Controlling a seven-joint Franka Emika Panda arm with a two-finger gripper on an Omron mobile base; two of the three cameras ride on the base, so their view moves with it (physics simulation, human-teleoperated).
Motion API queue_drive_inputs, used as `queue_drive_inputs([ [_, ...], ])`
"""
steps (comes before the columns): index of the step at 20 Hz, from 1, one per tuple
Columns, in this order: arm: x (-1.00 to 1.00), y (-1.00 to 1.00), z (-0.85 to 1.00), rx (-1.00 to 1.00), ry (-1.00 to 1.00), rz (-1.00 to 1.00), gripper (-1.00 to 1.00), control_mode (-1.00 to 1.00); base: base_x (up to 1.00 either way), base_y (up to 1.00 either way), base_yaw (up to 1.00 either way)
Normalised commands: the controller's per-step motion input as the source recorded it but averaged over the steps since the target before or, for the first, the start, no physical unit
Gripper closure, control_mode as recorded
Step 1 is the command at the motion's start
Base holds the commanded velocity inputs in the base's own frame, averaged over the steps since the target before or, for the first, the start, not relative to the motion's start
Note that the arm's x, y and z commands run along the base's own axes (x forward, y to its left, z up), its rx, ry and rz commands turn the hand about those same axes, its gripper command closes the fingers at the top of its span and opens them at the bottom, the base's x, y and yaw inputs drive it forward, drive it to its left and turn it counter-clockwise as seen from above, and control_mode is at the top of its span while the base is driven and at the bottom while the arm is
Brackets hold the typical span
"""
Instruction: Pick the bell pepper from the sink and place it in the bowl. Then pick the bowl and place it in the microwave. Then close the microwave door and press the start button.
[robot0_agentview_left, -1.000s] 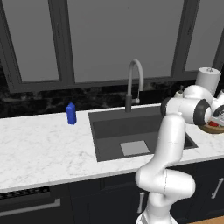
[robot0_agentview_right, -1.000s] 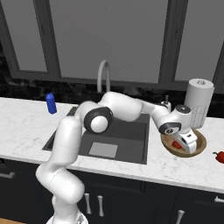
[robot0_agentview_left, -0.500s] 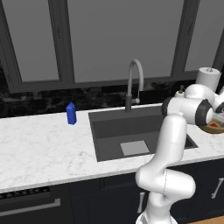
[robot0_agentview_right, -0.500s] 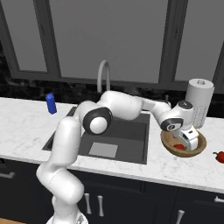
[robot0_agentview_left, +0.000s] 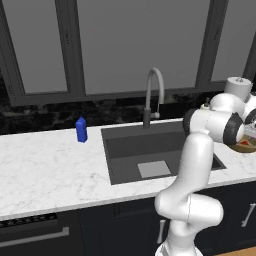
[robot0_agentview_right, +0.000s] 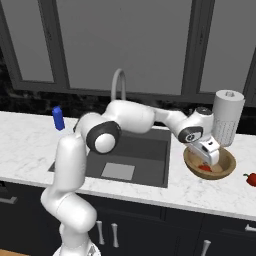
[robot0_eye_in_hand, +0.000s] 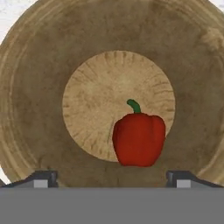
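The red bell pepper (robot0_eye_in_hand: 139, 140) with its green stem lies loose on the floor of the wooden bowl (robot0_eye_in_hand: 39, 78), just off centre. My gripper (robot0_eye_in_hand: 112, 180) hovers straight above it, open, both fingertips (robot0_eye_in_hand: 41, 179) spread wide and touching nothing. From the right base view the gripper (robot0_agentview_right: 210, 155) hangs over the bowl (robot0_agentview_right: 227, 169) on the counter right of the sink (robot0_agentview_right: 140, 150), with the pepper (robot0_agentview_right: 204, 167) a red spot inside. The bowl's edge (robot0_agentview_left: 246, 146) peeks out behind my forearm. The microwave and its door are out of view.
A white paper towel roll (robot0_agentview_right: 228, 117) stands right behind the bowl. A second red pepper (robot0_agentview_right: 251, 179) lies on the counter at the far right. The arched faucet (robot0_agentview_right: 118, 82) rises behind the basin. A blue bottle (robot0_agentview_right: 58, 118) stands to the sink's left.
The jaws have spread apart and let go of the bell pepper, which now rests in the bowl. The hand has stayed over the bowl.
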Motion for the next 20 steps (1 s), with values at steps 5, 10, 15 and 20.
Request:
queue_drive_inputs([
  [5,-0.12,0.34,0.25,0.0,0.03,0.27,-1.0,-1.0,0.0,0.0,0.0],
  [10,-0.14,0.46,0.03,0.0,0.0,0.31,-1.0,-1.0,0.0,0.0,0.0],
  [15,-0.02,0.32,0.0,0.0,0.0,0.2,-1.0,-1.0,0.0,0.0,0.0],
  [20,0.35,0.19,0.0,-0.04,0.01,0.01,-1.0,-1.0,0.0,0.0,0.0],
])
